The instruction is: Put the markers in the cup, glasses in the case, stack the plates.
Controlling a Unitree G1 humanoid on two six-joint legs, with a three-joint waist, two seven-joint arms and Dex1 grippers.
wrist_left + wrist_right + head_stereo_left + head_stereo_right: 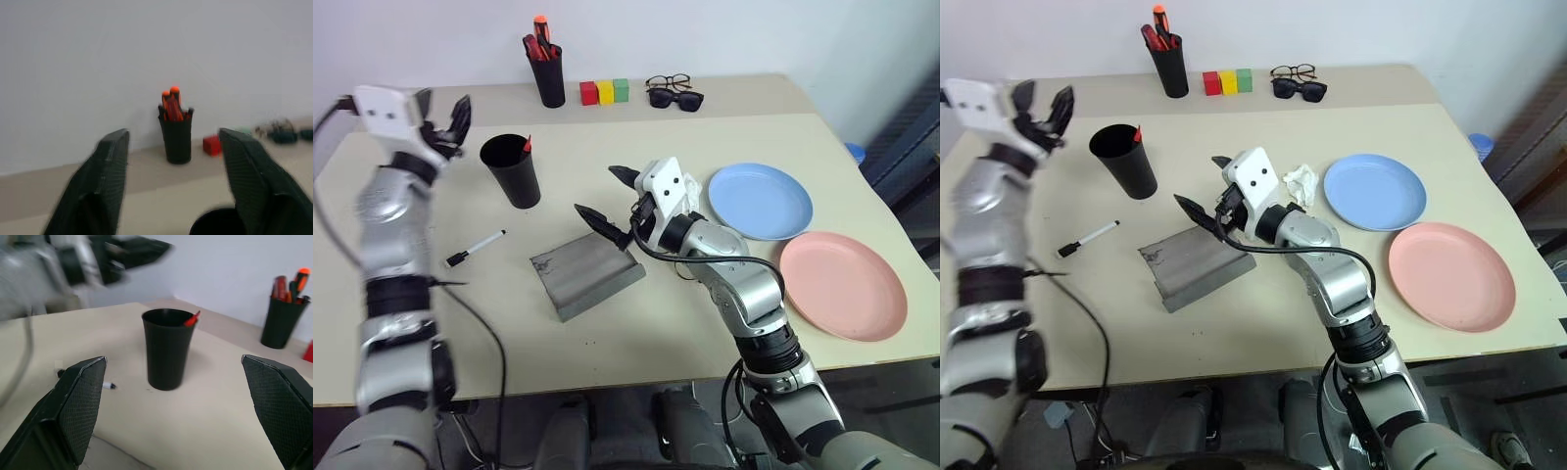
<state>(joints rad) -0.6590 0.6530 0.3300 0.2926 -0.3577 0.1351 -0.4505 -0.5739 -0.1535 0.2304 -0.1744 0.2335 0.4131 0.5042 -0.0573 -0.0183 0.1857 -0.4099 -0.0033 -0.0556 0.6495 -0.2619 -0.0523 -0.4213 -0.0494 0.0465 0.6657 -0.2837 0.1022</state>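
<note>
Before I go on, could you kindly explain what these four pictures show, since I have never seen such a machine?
It is a two-armed humanoid robot at a table. Two pictures look down from its head; two look along each wrist's fingers. The left gripper hangs open and empty beside the black cup, where a red marker pokes out. The right gripper, open and empty, hovers over the grey case. A white marker lies on the table, with a blue plate and a pink plate side by side. The wire glasses wait at the back.

Matte black plastic cup (512,171), smooth pastel plastic plates (759,201), dull grey scuffed case (586,275), textured black fingers (80,406)
</note>
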